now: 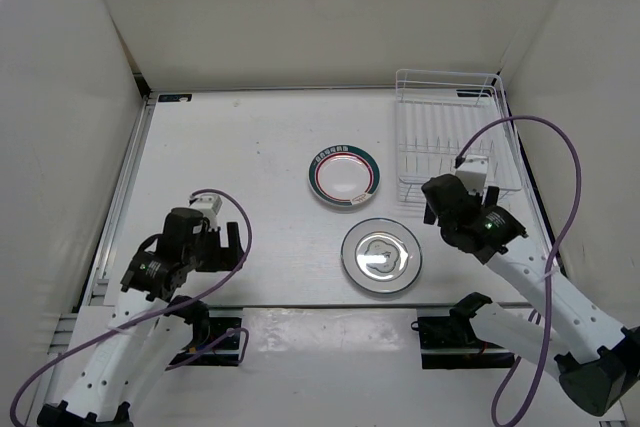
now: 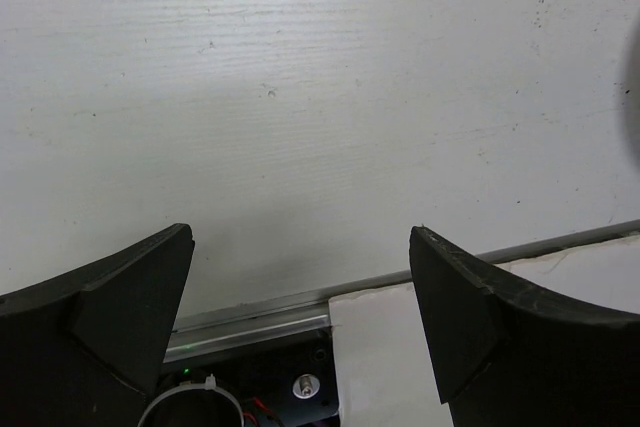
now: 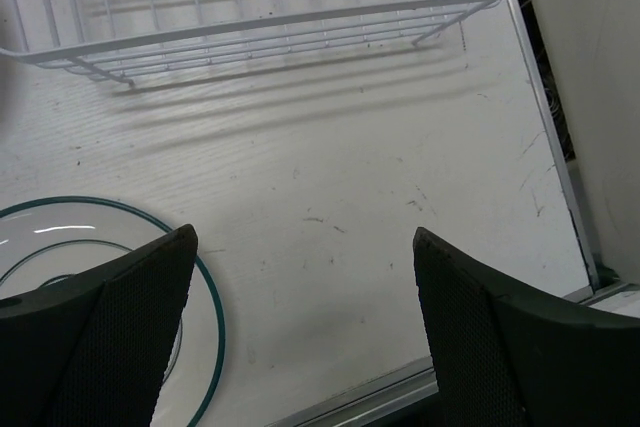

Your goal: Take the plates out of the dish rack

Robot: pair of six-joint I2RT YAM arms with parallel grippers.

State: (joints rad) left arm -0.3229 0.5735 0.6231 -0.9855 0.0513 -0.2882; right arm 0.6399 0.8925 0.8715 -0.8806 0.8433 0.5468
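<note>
The white plate with a green rim band and red ring (image 1: 344, 176) lies flat on the table left of the dish rack (image 1: 452, 137). The shiny silver-grey plate (image 1: 381, 256) lies flat in front of it. The white wire rack holds no plates; its near side shows in the right wrist view (image 3: 270, 17). My right gripper (image 1: 431, 213) is open and empty, just right of the silver-grey plate, whose dark green rim shows in its view (image 3: 60, 242). My left gripper (image 1: 232, 246) is open and empty at the near left, over bare table (image 2: 300, 232).
White walls enclose the table on three sides. A metal strip (image 2: 260, 312) runs along the table's near edge, with the arm bases in front of it. A purple cable (image 1: 560, 147) loops up from the right arm beside the rack.
</note>
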